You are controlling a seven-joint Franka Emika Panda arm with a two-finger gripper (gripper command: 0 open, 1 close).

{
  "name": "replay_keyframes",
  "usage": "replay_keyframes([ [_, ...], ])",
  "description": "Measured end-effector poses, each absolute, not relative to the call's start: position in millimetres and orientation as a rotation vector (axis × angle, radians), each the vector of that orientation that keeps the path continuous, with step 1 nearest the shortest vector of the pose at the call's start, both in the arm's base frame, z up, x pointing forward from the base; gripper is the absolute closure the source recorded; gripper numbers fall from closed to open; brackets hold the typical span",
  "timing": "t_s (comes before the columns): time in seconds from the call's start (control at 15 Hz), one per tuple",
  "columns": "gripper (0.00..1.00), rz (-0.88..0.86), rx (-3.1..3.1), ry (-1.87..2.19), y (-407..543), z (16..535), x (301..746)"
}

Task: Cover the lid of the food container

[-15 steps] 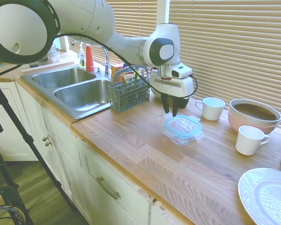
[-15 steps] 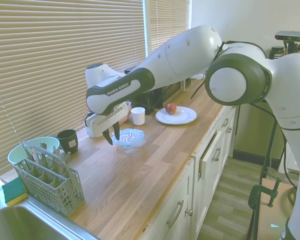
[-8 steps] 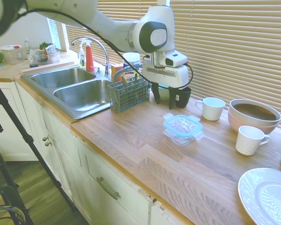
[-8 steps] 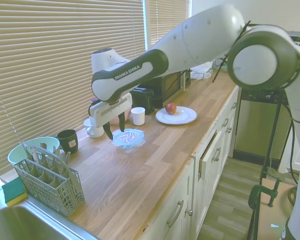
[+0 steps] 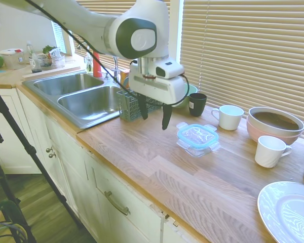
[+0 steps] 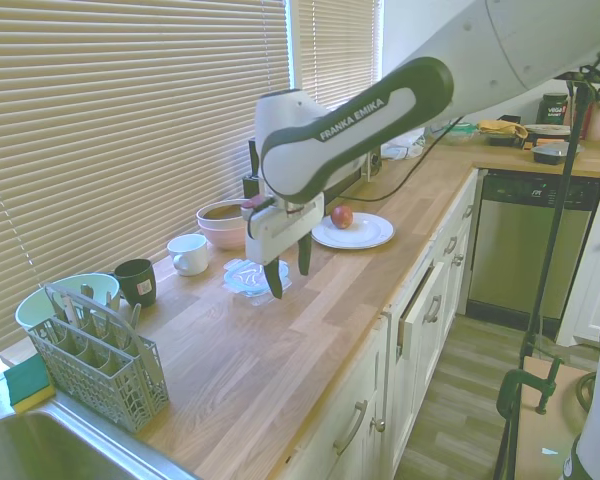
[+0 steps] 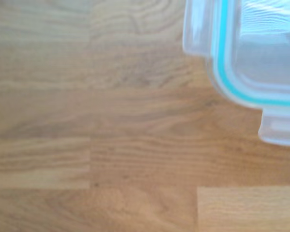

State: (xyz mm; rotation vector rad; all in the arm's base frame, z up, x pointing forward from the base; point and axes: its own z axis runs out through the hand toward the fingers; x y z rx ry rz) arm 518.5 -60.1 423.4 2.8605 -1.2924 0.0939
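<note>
Resting on the food container (image 5: 196,144) so its teal rim seals the dish, the lid (image 5: 197,134) sits just beside and below the gripper (image 5: 154,115), which hangs empty with fingers spread, suggesting the covering is done.

Daylight through closed blinds (image 5: 253,50); both exterior views bright, slightly washed out. Slats overexposed in the first exterior view. Sink (image 5: 86,98) shows soft glare on steel. Faint, diffuse shadows on the tabletop (image 5: 157,167) under the lid (image 5: 197,135) and mugs. Wide-angle bending at the edges: cabinets lean, the plate (image 5: 289,212) stretches. Wrist view soft, out of focus; the lid's (image 7: 251,53) teal rim is blurred, wood grain smeared.
</note>
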Motion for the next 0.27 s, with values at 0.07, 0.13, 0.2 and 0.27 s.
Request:
replay_keyframes([
  [0.07, 0.00, 0.078, 2.864, -1.287, -60.2, 412.0, 504.0],
  [0.13, 0.00, 0.066, 2.865, -1.286, -60.4, 405.1, 492.8],
  [0.2, 0.00, 0.063, 2.866, -1.287, -59.9, 403.9, 485.2],
  [0.27, 0.00, 0.063, 2.868, -1.292, -59.6, 404.9, 480.3],
])
